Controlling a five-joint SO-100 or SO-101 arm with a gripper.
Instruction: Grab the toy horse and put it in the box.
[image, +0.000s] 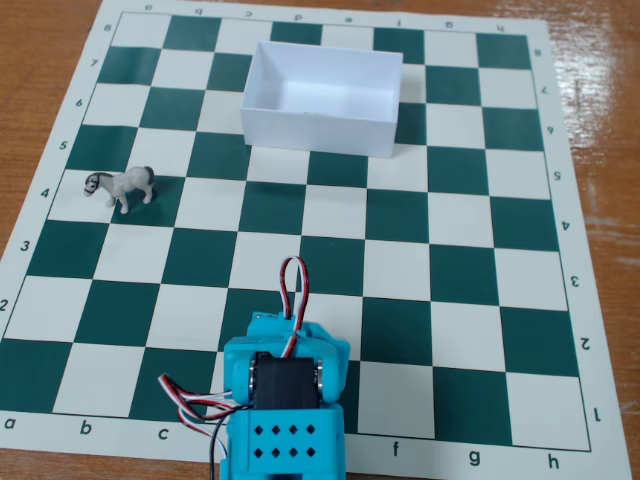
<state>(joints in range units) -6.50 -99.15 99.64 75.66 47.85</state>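
Green-and-white chessboard mat (470, 250) on wooden table (40, 40) holds toy horse (122, 187), box (322, 100); hand's shut.

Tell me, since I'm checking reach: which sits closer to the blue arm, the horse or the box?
The small off-white plastic toy horse, standing at the chessboard's left edge, is somewhat closer; the white rectangular open-top box sits farther up the board.

A green-and-white chessboard mat (480, 250) lies on a wooden table (40, 60) under even light.
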